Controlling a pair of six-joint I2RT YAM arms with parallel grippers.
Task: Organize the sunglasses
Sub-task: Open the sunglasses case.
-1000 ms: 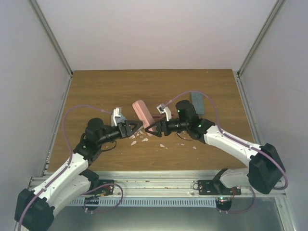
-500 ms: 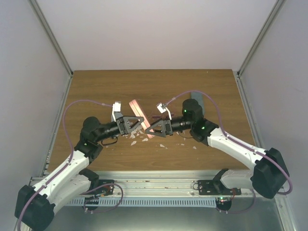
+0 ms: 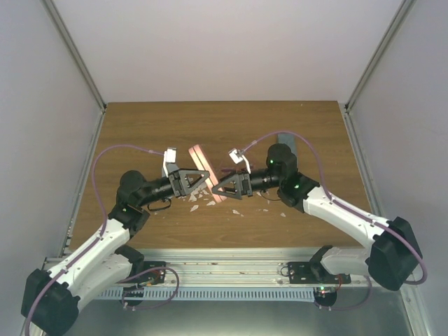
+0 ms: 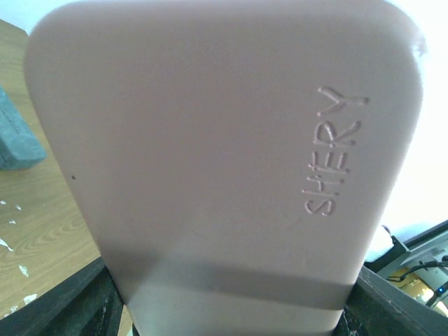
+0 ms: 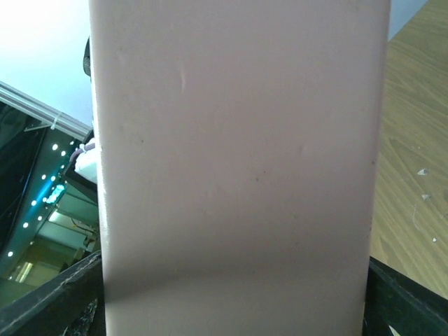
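The pink case (image 3: 201, 159) stands on its edge above the table's middle, held between both grippers. My left gripper (image 3: 201, 179) is shut on it from the left and my right gripper (image 3: 218, 187) is shut on it from the right. The case fills the left wrist view (image 4: 210, 154), with "SHERY" embossed on it, and its plain side fills the right wrist view (image 5: 238, 140). Black fingers (image 4: 84, 308) flank it at the lower corners there, and likewise in the right wrist view (image 5: 70, 301). I cannot make out either pair of sunglasses; the arms and the case hide that part of the table.
The blue-grey case (image 3: 285, 142) lies at the back right, partly behind the right arm, and shows at the left of the left wrist view (image 4: 15, 140). Small white flecks (image 3: 210, 203) dot the wooden table (image 3: 140, 133) under the grippers. Grey walls close in both sides.
The pink case has turned from showing its broad face to standing on edge, and both grippers have shifted slightly with it. Little has moved in the last half second.
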